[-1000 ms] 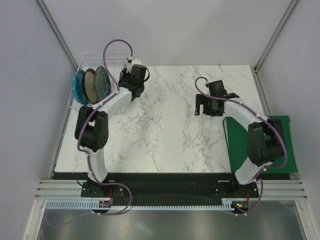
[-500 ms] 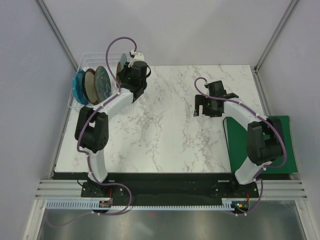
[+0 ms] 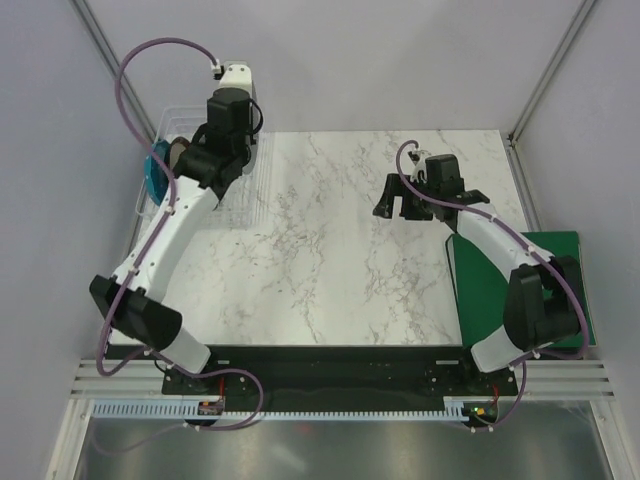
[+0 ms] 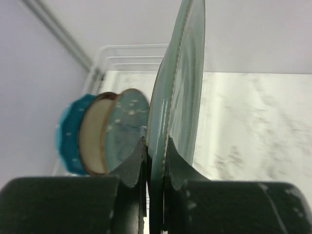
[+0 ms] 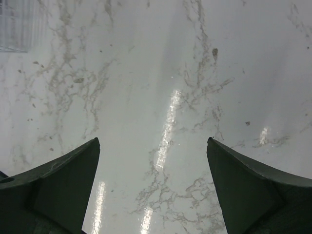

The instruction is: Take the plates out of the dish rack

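Note:
My left gripper (image 3: pixel 240 118) is raised above the clear dish rack (image 3: pixel 170 125) at the table's back left. In the left wrist view it (image 4: pixel 156 144) is shut on the rim of the dull grey-green plate (image 4: pixel 178 92), held upright and edge-on. Three plates still stand in the rack below: turquoise (image 4: pixel 68 141), brown-rimmed with cream centre (image 4: pixel 92 134) and greyish-blue (image 4: pixel 126 122). The turquoise plate (image 3: pixel 155 172) and the brown-rimmed plate (image 3: pixel 178 155) also show from above. My right gripper (image 3: pixel 400 205) is open and empty over the marble, its fingers (image 5: pixel 63 180) wide apart.
A flat green mat (image 3: pixel 490 290) lies at the table's right side under the right arm. Grey walls close in at the left and back. A corner of the rack (image 5: pixel 17 24) shows at the far left of the right wrist view.
My left arm has risen and swung back, lifting the grey-green plate up out of the rack. My right gripper has shifted slightly left.

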Tool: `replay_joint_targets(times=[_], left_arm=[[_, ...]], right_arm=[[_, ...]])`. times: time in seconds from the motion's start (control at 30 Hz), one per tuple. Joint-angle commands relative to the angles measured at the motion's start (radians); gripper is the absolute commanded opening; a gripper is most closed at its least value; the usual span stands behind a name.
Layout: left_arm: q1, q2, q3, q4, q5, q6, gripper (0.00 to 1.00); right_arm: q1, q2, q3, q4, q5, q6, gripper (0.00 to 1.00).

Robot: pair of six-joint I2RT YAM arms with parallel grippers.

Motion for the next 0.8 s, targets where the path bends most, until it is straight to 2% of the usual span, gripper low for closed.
replay_joint_targets(times=[0.0,0.03,0.1,0.2,0.23,0.27,0.33,0.4,0.57,0.77], left_arm=[[-0.003,-0.126,0.001,-0.062,0.365,-0.274,0.02],[0.003,-0.133,-0.016,-0.059,0.458,-0.301,0.02],[0.006,-0.152,-0.086,-0.032,0.54,-0.377,0.02],[0.017,-0.181,-0.238,0.095,0.699,-0.481,0.02],[0.027,-0.192,-0.287,0.147,0.805,-0.54,0.02],[0.035,-0.21,-0.393,0.275,0.859,-0.576,0.02],[0.063,-0.218,-0.482,0.393,1.013,-0.691,0.02],[0.073,-0.215,-0.588,0.559,1.11,-0.758,0.02],[0.08,-0.186,-0.728,0.815,1.198,-0.941,0.02],[0.089,-0.134,-0.795,1.062,1.272,-1.092,0.02]], right_arm=[[-0.001,-0.075,-0.006,0.137,-0.116,0.062,0.98],[0.0,-0.083,-0.008,0.145,-0.116,0.067,0.98],[-0.001,-0.11,-0.017,0.165,-0.109,0.068,0.98],[-0.001,-0.147,-0.031,0.191,-0.107,0.074,0.98],[-0.003,-0.155,-0.039,0.203,-0.112,0.076,0.98],[-0.003,-0.162,-0.051,0.225,-0.118,0.08,0.98],[-0.012,-0.181,-0.063,0.239,-0.115,0.088,0.98],[-0.024,-0.182,-0.079,0.265,-0.151,0.099,0.98],[-0.041,-0.143,-0.108,0.337,-0.239,0.148,0.98],[-0.041,-0.06,-0.14,0.429,-0.331,0.209,0.98]])
